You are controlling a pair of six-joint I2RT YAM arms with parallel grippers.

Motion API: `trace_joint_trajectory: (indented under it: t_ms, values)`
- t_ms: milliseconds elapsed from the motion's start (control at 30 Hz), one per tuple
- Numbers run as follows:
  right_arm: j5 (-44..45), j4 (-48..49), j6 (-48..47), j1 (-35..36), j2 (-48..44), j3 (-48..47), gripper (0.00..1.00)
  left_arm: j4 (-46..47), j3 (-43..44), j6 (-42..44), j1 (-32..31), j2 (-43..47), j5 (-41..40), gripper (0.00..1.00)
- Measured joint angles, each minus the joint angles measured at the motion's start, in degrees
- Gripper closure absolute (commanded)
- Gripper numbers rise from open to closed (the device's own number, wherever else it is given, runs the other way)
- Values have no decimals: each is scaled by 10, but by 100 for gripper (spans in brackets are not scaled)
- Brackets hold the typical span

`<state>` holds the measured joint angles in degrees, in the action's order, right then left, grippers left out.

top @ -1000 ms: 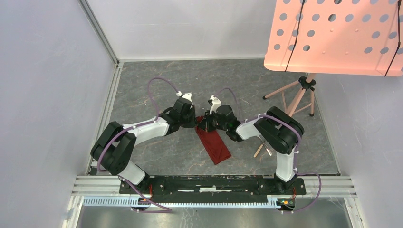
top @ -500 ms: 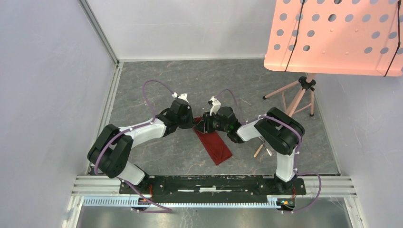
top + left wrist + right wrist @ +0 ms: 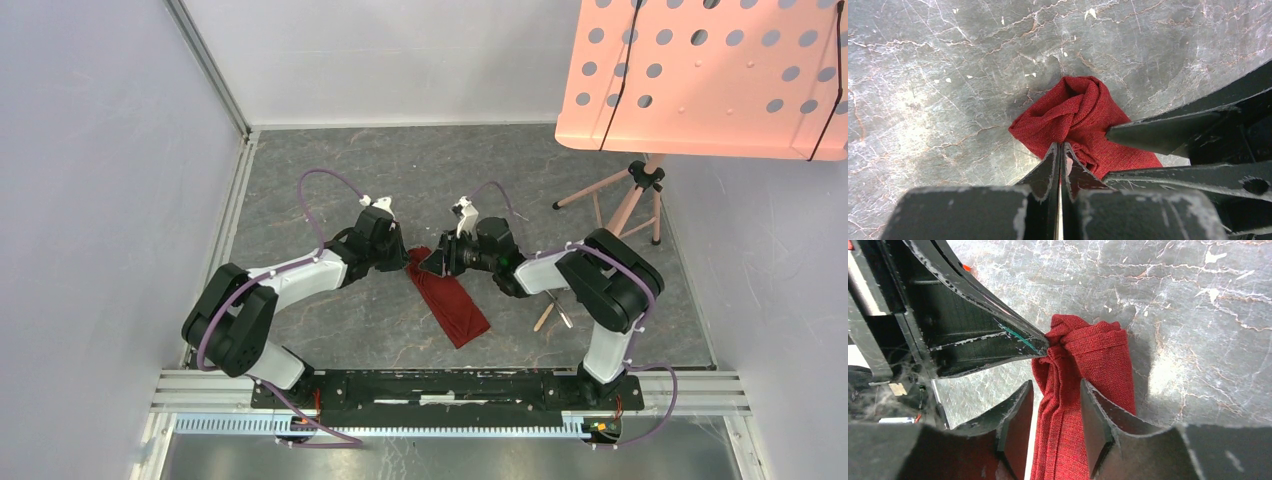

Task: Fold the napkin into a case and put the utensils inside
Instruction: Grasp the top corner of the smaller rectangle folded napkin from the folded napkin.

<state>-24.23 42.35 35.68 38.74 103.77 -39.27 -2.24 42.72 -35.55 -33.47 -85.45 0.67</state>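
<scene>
The dark red napkin (image 3: 460,310) lies as a narrow folded strip, slanting from between the two grippers toward the near edge. Its far end (image 3: 1073,107) is bunched up. My left gripper (image 3: 1060,146) is shut, its tips pinching that bunched end; the same tips (image 3: 1043,346) show in the right wrist view with the folds drawn to them. My right gripper (image 3: 1055,385) is open, its fingers above the strip (image 3: 1098,355), and the cloth lies loose beneath them. A silver utensil (image 3: 564,316) peeks out beside the right arm.
A pink perforated music stand (image 3: 700,75) on a tripod (image 3: 630,200) stands at the back right. White walls close in the grey marbled floor (image 3: 350,320). A metal rail (image 3: 440,385) runs along the near edge.
My right gripper has opened and let go of the napkin, and its arm has drawn back a little to the right. The left gripper, still shut, has shifted slightly left.
</scene>
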Motion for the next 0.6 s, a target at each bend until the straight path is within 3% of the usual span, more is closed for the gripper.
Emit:
trace_joint_trajectory:
  t_ms: [200,333,400,600]
  values:
    - [-15,5,9,0,30,-14,77,-2,0,0,0,4,6,98]
    - [-23,8,17,2,58,-32,81,-3,0,0,0,5,11,98]
    - [-27,9,20,3,64,-37,81,-3,0,0,0,5,13,98]
    - [-27,15,23,5,66,-40,67,-2,0,0,0,5,14,98]
